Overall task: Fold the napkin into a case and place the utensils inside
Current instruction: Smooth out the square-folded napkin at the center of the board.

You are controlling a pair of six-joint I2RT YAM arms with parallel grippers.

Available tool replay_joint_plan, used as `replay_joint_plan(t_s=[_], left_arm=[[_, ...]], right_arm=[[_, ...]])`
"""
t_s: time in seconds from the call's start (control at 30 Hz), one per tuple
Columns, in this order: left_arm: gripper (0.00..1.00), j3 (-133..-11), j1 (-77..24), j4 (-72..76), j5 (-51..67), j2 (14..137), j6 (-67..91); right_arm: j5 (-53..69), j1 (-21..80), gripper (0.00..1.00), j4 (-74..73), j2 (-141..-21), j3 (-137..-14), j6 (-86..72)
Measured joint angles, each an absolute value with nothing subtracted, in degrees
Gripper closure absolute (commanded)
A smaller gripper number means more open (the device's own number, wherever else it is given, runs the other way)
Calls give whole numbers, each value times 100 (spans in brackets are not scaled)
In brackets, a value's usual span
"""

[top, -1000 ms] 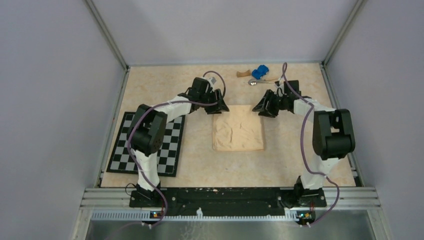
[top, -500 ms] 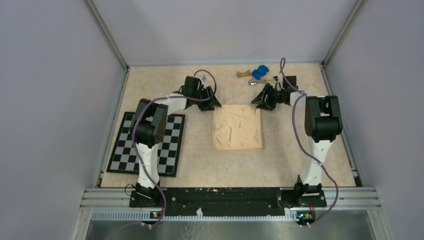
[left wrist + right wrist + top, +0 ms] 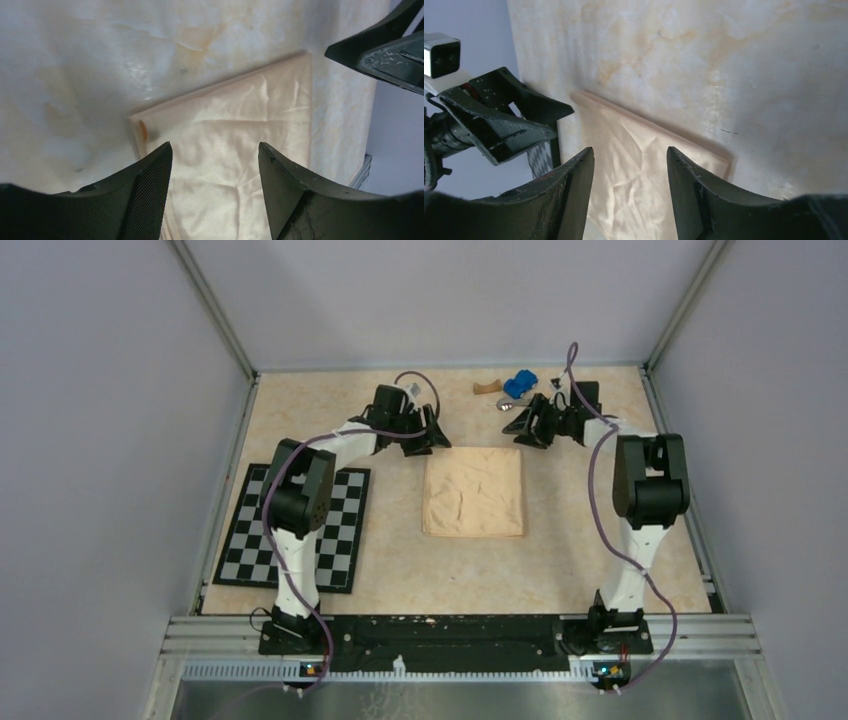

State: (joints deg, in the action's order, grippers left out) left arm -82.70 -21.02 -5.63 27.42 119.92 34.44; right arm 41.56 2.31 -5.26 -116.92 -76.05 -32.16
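Observation:
The peach-orange napkin (image 3: pixel 474 492) lies flat mid-table as a squarish layered pad, not a narrow case. My left gripper (image 3: pixel 438 437) hovers open just beyond its far left corner. My right gripper (image 3: pixel 516 429) hovers open just beyond the far right corner. In the left wrist view the napkin (image 3: pixel 235 130) fills the gap of the left gripper (image 3: pixel 215 152), which holds nothing. The right wrist view shows the napkin (image 3: pixel 634 145) beyond the empty right gripper (image 3: pixel 630 154). A bit of the silver utensils (image 3: pixel 503 405) shows at the back, mostly hidden by the right arm.
A blue toy car (image 3: pixel 520 384) and a brown wooden block (image 3: pixel 486 388) sit at the far edge, close behind the right gripper. The checkerboard mat (image 3: pixel 340 540) lies at the left under the left arm. Metal frame posts border the table.
Both grippers have drawn back from the napkin's far corners toward the back of the table and opened wider. The napkin still lies flat and squarish.

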Motion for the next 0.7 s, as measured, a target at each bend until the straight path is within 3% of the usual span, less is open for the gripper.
replay_joint_plan(t_s=[0.17, 0.53, 0.6, 0.7], left_arm=[[30, -8270, -2346, -274, 2836, 11821, 3603], [29, -8353, -2239, 54, 2753, 12407, 3557], [28, -8586, -2209, -56, 2659, 12486, 3461], [26, -8799, -2209, -244, 2493, 12549, 3291]], right_arm=[[4407, 233, 44, 301, -11633, -7295, -3701], [4486, 154, 44, 362, -12077, -7242, -3599], [4497, 148, 37, 287, -12079, -7310, -3548], [4576, 165, 35, 239, -12055, -7328, -3625]])
